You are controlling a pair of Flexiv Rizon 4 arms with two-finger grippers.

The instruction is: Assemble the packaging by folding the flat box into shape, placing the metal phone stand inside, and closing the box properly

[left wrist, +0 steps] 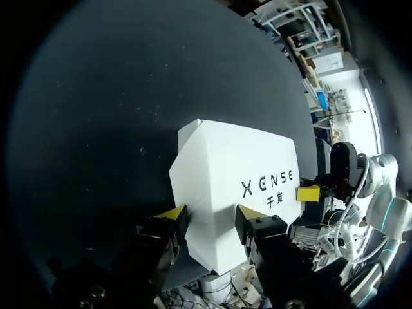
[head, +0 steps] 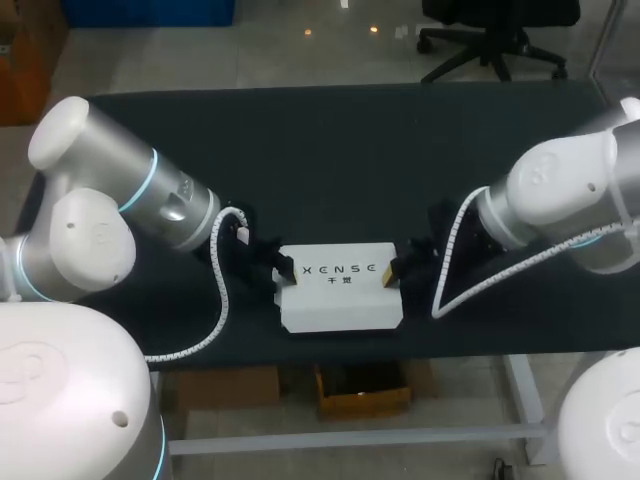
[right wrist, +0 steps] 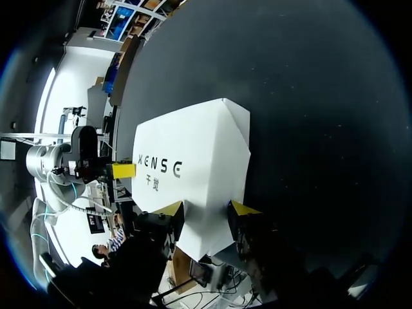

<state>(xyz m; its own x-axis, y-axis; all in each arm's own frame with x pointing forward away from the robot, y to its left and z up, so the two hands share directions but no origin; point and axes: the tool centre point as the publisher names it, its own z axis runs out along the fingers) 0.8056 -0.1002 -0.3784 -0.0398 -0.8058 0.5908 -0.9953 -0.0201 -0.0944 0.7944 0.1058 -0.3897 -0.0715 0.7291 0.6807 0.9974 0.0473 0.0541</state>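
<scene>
A white box [head: 338, 295] with dark lettering on its upper face lies near the front edge of the black table [head: 330, 150]. My left gripper [head: 281, 274] is at the box's left end, and in the left wrist view the box [left wrist: 238, 167] has its end corner pinched between that gripper's [left wrist: 210, 219] two yellow-tipped fingers. My right gripper [head: 392, 276] holds the opposite end. In the right wrist view the box [right wrist: 193, 161] likewise sits between that gripper's [right wrist: 206, 209] fingers, which touch it from both sides. No metal phone stand is visible.
Bare black tabletop stretches behind the box and out to both sides. The table's front edge [head: 330, 350] runs just below the box. Both arms come in low from the sides, with white cables looping beside them.
</scene>
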